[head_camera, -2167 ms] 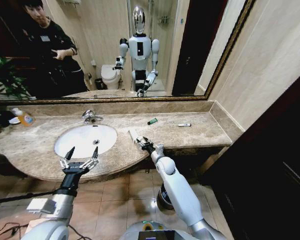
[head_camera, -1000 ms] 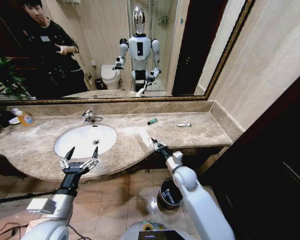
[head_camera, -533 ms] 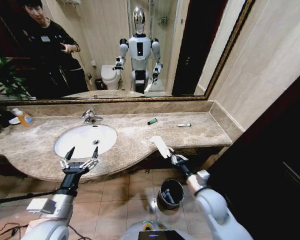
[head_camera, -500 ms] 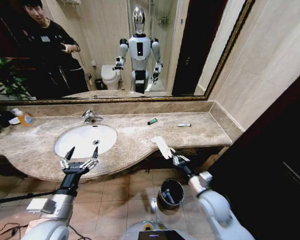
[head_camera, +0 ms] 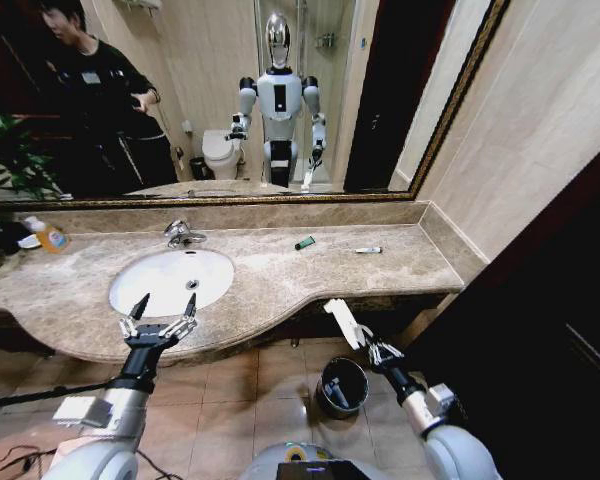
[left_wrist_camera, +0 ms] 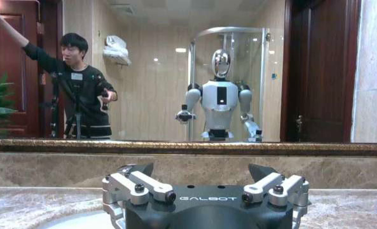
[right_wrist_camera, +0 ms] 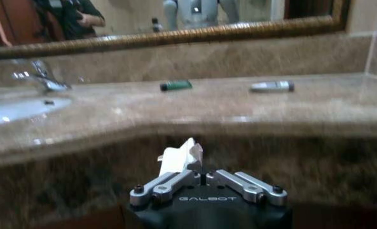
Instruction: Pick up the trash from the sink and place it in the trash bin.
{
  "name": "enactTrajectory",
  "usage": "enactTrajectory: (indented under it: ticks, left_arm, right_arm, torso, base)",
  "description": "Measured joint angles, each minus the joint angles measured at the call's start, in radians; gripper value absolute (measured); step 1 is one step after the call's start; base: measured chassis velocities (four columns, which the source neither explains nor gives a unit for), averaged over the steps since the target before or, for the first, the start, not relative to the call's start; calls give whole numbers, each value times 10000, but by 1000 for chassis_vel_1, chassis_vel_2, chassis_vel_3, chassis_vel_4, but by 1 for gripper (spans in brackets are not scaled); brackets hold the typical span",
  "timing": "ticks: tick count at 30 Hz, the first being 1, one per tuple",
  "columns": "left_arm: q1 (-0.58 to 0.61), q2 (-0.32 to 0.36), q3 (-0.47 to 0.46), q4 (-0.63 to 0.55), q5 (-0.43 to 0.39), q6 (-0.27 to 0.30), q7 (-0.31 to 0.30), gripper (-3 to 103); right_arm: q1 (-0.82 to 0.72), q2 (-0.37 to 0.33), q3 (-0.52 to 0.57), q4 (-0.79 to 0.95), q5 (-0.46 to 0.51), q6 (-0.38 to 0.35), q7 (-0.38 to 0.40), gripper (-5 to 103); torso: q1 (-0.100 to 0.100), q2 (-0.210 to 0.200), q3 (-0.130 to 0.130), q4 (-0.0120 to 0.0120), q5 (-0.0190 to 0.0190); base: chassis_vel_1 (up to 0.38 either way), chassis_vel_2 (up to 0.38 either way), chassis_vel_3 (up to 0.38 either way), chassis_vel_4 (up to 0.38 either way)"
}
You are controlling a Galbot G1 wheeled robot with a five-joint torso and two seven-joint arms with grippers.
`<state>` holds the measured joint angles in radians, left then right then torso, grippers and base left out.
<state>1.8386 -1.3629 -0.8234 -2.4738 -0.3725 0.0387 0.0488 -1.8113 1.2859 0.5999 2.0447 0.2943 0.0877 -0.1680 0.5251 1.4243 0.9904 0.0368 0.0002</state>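
My right gripper (head_camera: 370,348) is shut on a flat white packet (head_camera: 345,322), held off the counter's front edge, over the floor. The packet (right_wrist_camera: 178,160) sticks up out of the closed right gripper (right_wrist_camera: 204,175). Just below it on the floor stands the dark round trash bin (head_camera: 340,386), with something pale inside. A dark green tube (head_camera: 305,243) and a white-and-blue tube (head_camera: 368,250) lie on the counter right of the sink (head_camera: 170,280). My left gripper (head_camera: 160,312) hangs open at the sink's front edge; the left gripper (left_wrist_camera: 201,171) holds nothing.
A chrome faucet (head_camera: 183,235) stands behind the basin. A bottle of orange liquid (head_camera: 48,236) sits at the far left of the beige marble counter (head_camera: 410,268). A mirror spans the back wall; a dark door panel closes the right side. The floor is tiled.
My right arm has carried the white packet off the counter, rightward, to a spot over the trash bin. The left arm has not moved.
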Motion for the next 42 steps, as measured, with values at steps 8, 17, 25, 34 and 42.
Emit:
enactTrajectory:
  ticks: [8, 17, 25, 34, 42]
  left_arm:
    - [0, 0, 0, 0, 0, 0, 0, 100]
    - [0, 0, 0, 0, 0, 0, 0, 100]
    - [0, 0, 0, -1, 0, 0, 0, 100]
    - [0, 0, 0, 0, 0, 0, 0, 100]
    - [0, 0, 0, 0, 0, 0, 1, 100]
  right_arm:
    - [-115, 893, -249, -948, -961, 253, 34, 0]
    - [608, 1434, -350, -2468, -1954, 164, 218, 0]
    - [2009, 1287, -610, -4545, -2218, 190, 902, 0]
    - [3172, 1301, -777, -6567, -2155, 651, 1227, 0]
    - [3758, 1259, -1009, -8039, -2216, 1092, 1587, 0]
  torso:
    - [0, 0, 0, 0, -2]
    - [0, 0, 0, 0, -3]
    - [1, 0, 1, 0, -4]
    - [0, -1, 1, 0, -2]
    - [0, 0, 1, 0, -3]
  base:
    - [0, 0, 0, 0]
    - [0, 0, 0, 0]
    - [0, 0, 0, 0]
    - [0, 0, 0, 0]
    - [0, 0, 0, 0]
